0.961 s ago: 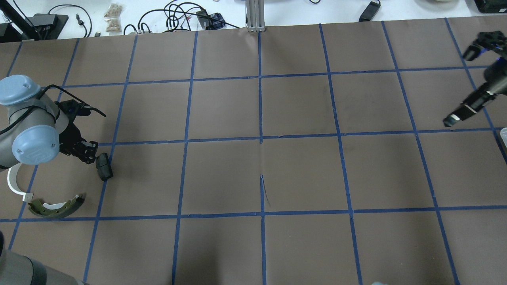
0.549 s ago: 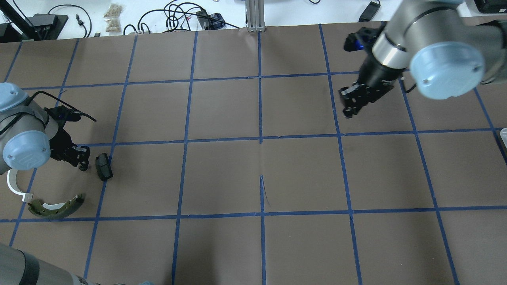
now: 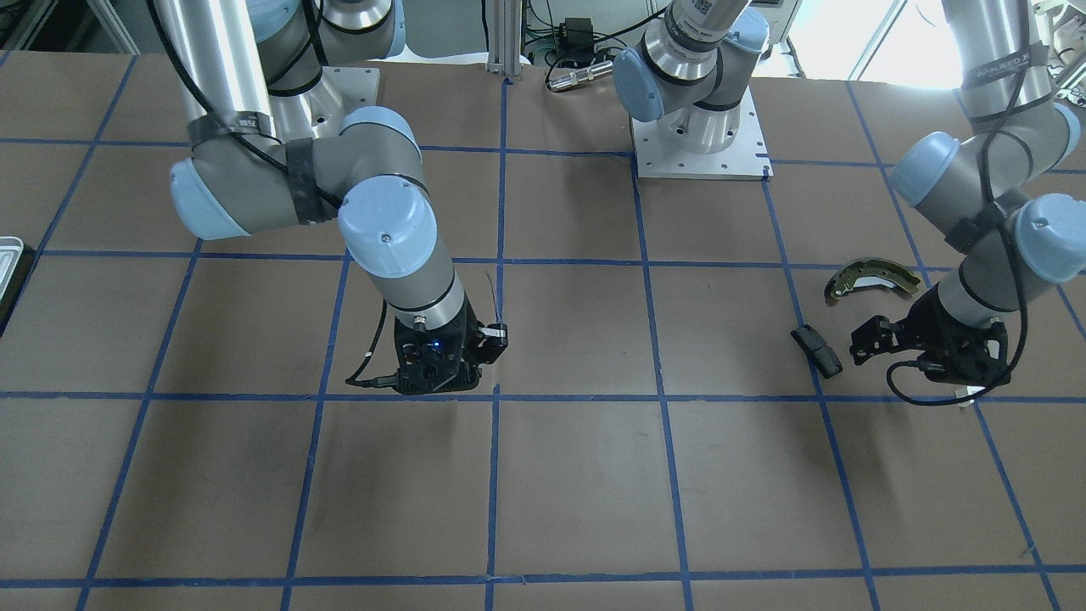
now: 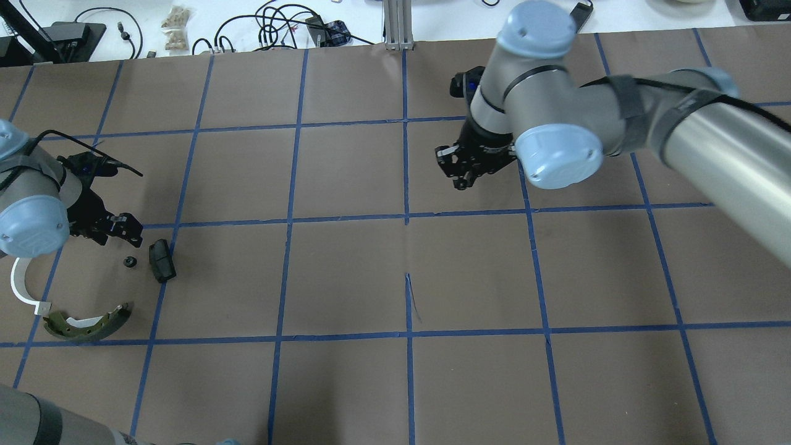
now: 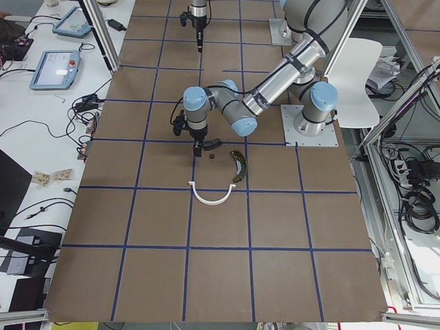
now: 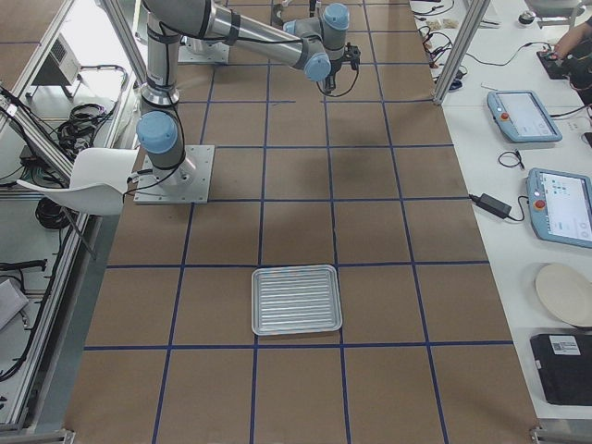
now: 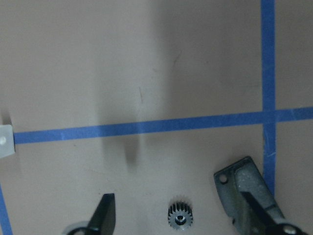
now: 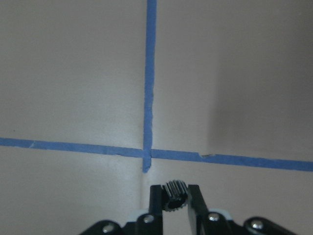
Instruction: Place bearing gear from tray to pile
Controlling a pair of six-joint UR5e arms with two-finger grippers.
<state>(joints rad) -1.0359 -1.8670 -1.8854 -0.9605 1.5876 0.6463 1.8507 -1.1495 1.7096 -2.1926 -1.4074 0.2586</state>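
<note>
My right gripper (image 4: 460, 176) is shut on a small toothed bearing gear (image 8: 174, 194) and holds it above the brown table near its middle. My left gripper (image 4: 122, 226) is open and empty; its left finger (image 7: 105, 214) shows wide of another small gear (image 7: 179, 215) lying on the table. That gear (image 4: 130, 262) sits in the pile beside the black oblong block (image 4: 162, 260), near the white arc (image 4: 21, 285) and the olive brake shoe (image 4: 86, 325). The silver tray (image 6: 297, 299) lies far off at the right end and looks empty.
Blue tape lines (image 4: 406, 216) grid the brown table cover. Cables and small items (image 4: 272, 28) lie on the white bench beyond the far edge. The right arm's elbow (image 4: 556, 151) reaches across the table's upper right.
My right arm has swept in from the right edge toward the table's middle. My left gripper has drawn back from the black block, and a small gear now shows lying beside it.
</note>
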